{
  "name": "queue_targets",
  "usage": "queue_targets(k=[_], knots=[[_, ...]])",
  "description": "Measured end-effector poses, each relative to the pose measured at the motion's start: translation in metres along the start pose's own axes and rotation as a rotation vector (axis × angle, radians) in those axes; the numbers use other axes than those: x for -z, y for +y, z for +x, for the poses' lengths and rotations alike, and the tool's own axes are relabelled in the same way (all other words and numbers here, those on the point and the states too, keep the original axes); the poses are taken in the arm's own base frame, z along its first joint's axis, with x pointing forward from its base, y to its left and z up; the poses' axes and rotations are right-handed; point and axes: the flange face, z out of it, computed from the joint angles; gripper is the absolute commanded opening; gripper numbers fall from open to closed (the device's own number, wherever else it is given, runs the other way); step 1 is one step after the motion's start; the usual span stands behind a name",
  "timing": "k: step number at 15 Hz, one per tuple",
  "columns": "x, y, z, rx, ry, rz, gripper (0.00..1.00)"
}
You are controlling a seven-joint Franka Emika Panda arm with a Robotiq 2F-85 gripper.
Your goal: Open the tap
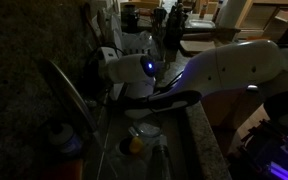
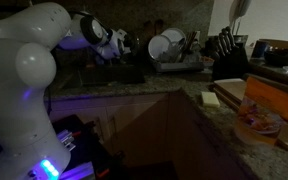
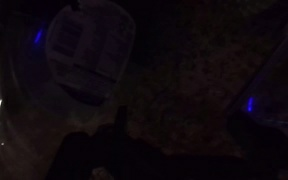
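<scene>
At the sink [image 1: 182,128]: tap [image 1: 72,100] arches by the wall, gripper [image 1: 99,62] near it.
Jaws: too dark, I cannot tell.
Risk: poor light; gripper may miss or strike the tap.

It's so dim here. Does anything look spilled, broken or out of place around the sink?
Nothing looks spilled, broken or askew. The white robot arm reaches over the sink near the arched grey metal tap, and white plates stand in the wire dish rack. Only the darkness is odd: the wrist view shows almost nothing.
</scene>
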Motion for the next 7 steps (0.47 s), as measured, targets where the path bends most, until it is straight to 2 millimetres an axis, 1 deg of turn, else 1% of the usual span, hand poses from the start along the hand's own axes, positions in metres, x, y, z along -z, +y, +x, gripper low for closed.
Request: queue_targets(k=[3,7], knots=[[0.0001,0.0068,0.0081,-0.021,-0.035,-0.052,1.00],[-0.0001,0.0068,0.0083,-0.025,-0.042,-0.056,1.00]])
